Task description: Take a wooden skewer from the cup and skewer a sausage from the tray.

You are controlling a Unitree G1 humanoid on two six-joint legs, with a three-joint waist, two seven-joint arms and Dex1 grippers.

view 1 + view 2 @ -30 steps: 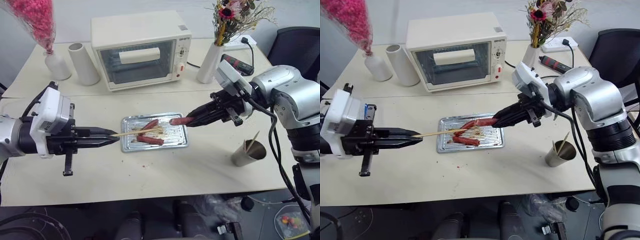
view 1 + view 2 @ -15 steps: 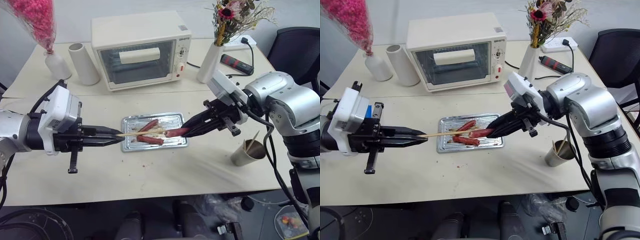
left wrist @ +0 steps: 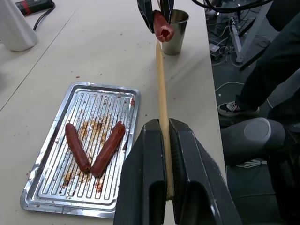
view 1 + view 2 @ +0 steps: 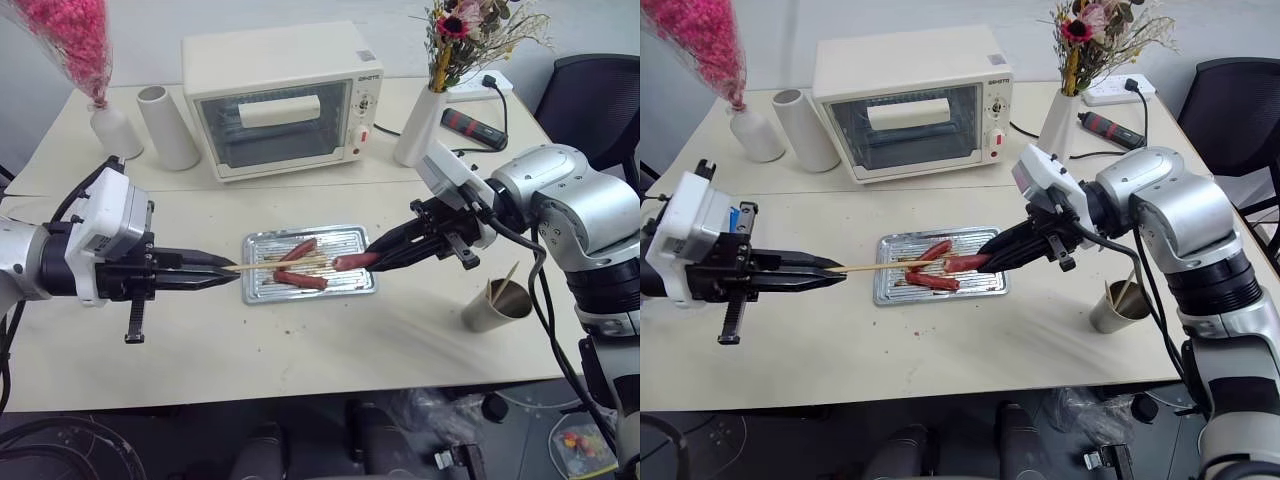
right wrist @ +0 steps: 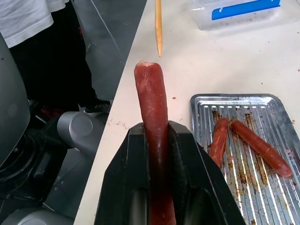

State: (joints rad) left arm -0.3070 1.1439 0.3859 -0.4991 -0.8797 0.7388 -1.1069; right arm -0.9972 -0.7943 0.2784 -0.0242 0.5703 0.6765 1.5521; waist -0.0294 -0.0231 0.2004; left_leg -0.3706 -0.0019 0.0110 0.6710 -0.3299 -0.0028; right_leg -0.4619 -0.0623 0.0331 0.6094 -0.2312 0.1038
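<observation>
My left gripper (image 4: pixel 235 270) is shut on the wooden skewer (image 4: pixel 280 265), which lies level and points right over the tray (image 4: pixel 360 236). My right gripper (image 4: pixel 372 258) is shut on a sausage (image 4: pixel 350 262), its free end facing the skewer's tip. In the right wrist view the skewer (image 5: pixel 158 23) ends just short of the sausage (image 5: pixel 153 103), slightly to one side. Two more sausages (image 3: pixel 77 147) (image 3: pixel 108 147) lie on the ribbed tray (image 3: pixel 108 101). The cup (image 4: pixel 497 305) stands at the right with sticks in it.
A white toaster oven (image 4: pixel 280 95) stands behind the tray, beside a white cylinder (image 4: pixel 165 125) and two flower vases (image 4: pixel 112 130) (image 4: pixel 418 125). A clear box with a blue clip (image 5: pixel 234 11) lies on the left. A person's leg and shoe (image 3: pixel 229 108) show beside the table.
My right gripper has sunk a little with the sausage, down and left to the height of the skewer's tip. The left gripper and skewer have hardly moved.
</observation>
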